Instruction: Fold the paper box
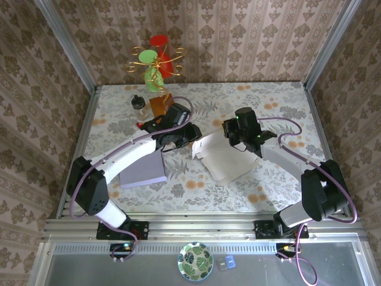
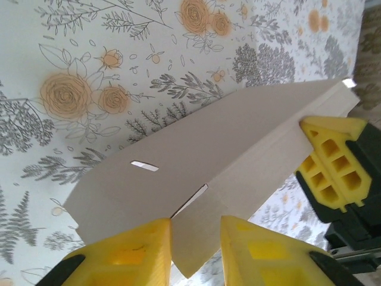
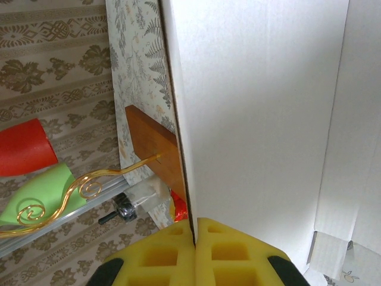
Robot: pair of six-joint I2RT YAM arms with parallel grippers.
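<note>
1. Paper box: white card, partly unfolded, on the flowered table between the two claws, one flap raised off the surface
2. Right claw: clenched, yellow pads pressed together on the edge of an upright box panel; the panel rises straight ahead of the fingertips
3. Left claw: fingers stand apart, gap wider than the card. A corner of the raised flap dips into that gap, its edge against one pad; no clamp on the card
4. Ahead of the left claw the flap carries a small slot and a slanted cut, with table print beyond
5. From the left wrist, a pad of the right claw sits at the flap's far end, off to the right of the left claw's fingers
6. Purple pad lies flat behind the left claw, beside its arm
7. Wooden block stands beyond the left claw; a wire ornament with red and green cups rises from it, small jar just beside
</note>
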